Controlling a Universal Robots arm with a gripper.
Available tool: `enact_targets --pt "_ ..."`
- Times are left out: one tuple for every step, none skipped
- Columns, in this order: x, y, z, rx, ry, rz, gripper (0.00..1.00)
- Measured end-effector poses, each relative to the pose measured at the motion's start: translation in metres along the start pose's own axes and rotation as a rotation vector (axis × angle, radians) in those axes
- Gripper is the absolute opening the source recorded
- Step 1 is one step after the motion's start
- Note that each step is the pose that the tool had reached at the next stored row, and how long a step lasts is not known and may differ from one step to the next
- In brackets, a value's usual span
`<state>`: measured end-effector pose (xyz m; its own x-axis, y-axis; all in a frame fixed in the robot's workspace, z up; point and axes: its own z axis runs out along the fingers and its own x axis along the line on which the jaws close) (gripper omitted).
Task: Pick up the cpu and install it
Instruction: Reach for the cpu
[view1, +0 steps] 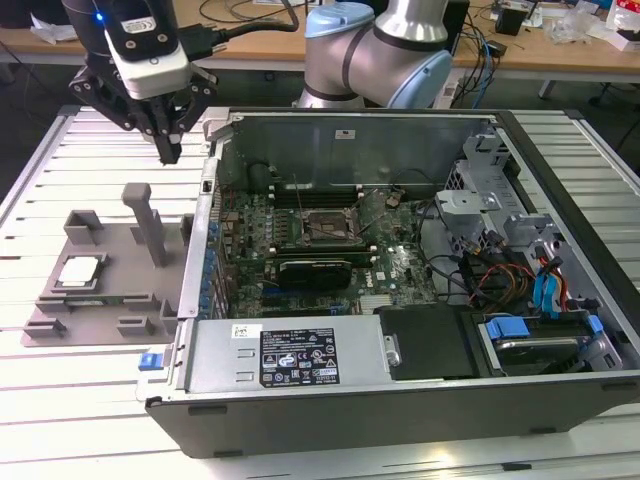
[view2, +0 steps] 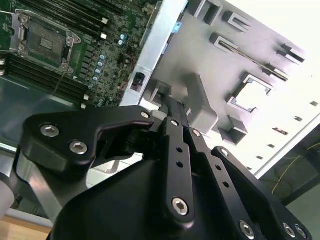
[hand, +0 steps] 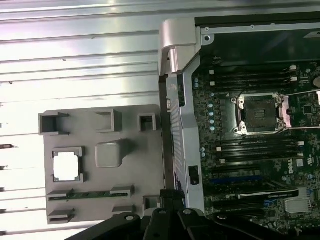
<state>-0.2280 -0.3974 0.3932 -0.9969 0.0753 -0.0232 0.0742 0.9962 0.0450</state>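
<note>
Risk starts to the exterior view's left of the fingers (view1: 169, 146): the cpu (view1: 80, 270) lies in a pocket of the grey tray (view1: 110, 285) on the bench (view1: 60, 400), lower than they hang. They are pressed together, holding nothing (descending like this would knock the chip, not grip it). The tray's upright post (view1: 150, 225) stands just under them. To their right sits the empty-looking socket (view1: 322, 228); a tilted cpu could damage its contacts.

One cpu (view1: 80, 271), one grey tray (view1: 122, 283), one open computer case (view1: 400, 412).
</note>
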Motion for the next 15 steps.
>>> enact_targets --pt "0.0013 -0.0001 0.0000 -0.0001 -0.0001 0.000 0.11" --pt "0.0028 -0.0001 0.0000 -0.0001 -0.0001 0.000 0.11" --pt "0.0038 -0.0002 0.0000 -0.0001 -0.0001 0.000 0.11" --pt "0.0058 -0.0003 0.0000 -0.0001 -0.0001 0.000 0.11" --pt "0.0081 -0.0005 0.0000 -0.0001 -0.0001 0.000 0.11" --pt "0.0104 -0.0006 0.0000 -0.0001 -0.0001 0.000 0.11" --pt "0.0126 -0.0007 0.0000 0.0000 -0.0001 0.000 0.11" --pt "0.0156 -0.0009 0.0000 -0.0001 0.0000 0.000 0.11" --pt "0.0194 -0.0012 0.0004 -0.0001 0.0000 0.000 0.11" --pt "0.0223 -0.0015 0.0009 -0.0001 0.0000 0.000 0.11" --pt "0.0253 -0.0017 0.0015 0.0000 0.0000 0.000 0.11" --pt "0.0274 -0.0019 0.0021 0.0000 0.0000 0.000 0.11" --pt "0.0290 -0.0020 0.0026 -0.0001 -0.0001 0.000 0.11" --pt "0.0307 -0.0020 0.0034 -0.0002 -0.0002 0.000 0.11" --pt "0.0327 -0.0020 0.0042 -0.0001 -0.0002 0.000 0.11"
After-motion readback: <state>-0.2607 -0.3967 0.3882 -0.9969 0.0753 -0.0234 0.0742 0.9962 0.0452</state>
